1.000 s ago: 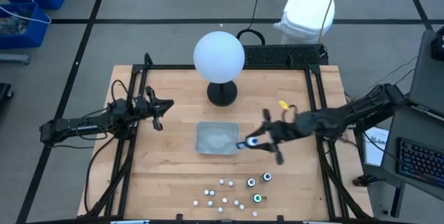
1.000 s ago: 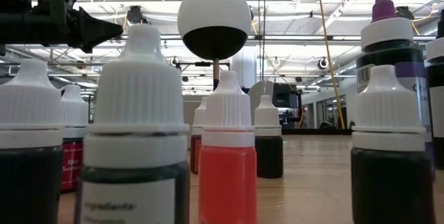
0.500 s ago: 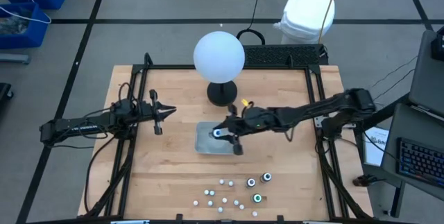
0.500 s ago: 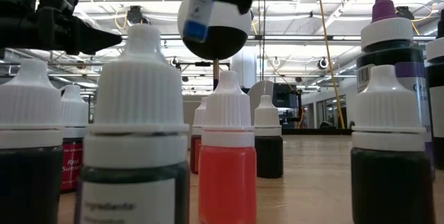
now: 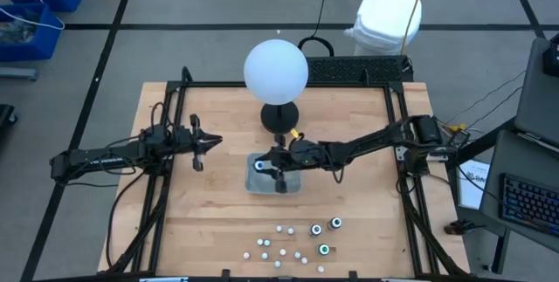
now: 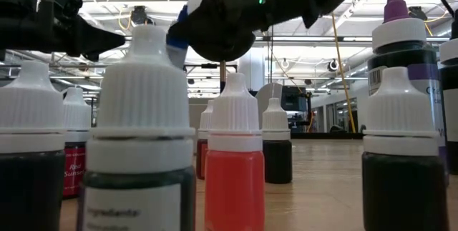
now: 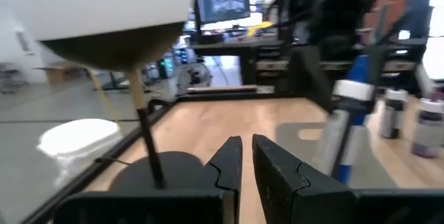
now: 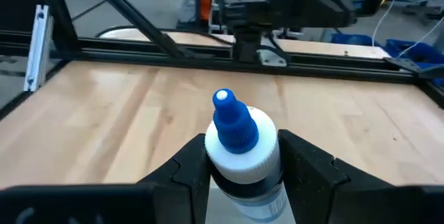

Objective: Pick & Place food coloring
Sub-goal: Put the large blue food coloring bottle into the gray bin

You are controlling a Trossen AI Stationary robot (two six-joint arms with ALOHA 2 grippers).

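R arm has swung in from the table's right side over the last sec: it was carrying the blue-tipped bottle [image 5: 261, 166] near the tray's right corner, then over the tray, and now the right gripper [image 5: 269, 168] hangs over the left half of the grey tray [image 5: 293, 183], just in front of the white globe [image 5: 276, 72] and its black base. Meaning for the task: pick is done and transport is still under way; what's next is, by my read, a handover to the left gripper, and this bottle looks like the first one into the tray (nothing else visible in it, tho arm covers part). Claw state: right gripper's fingers [image 8: 306, 160] are clamped on the bottle's white collar, one each side, blue tip poking out between them; jaws sit partway apart only because the bottle fills the gap. In the low view the bottle hangs tilted, above table level, not yet touching the tray as far as I can tell. Rest of the food coloring [image 5: 297, 244] sits in a loose cluster at the front edge, well apart from the tray, upright. Left gripper [image 5: 200, 144] waits at the table's left side, fingers nearly together with a thin slit, holding nothing; it hasn't shifted much.
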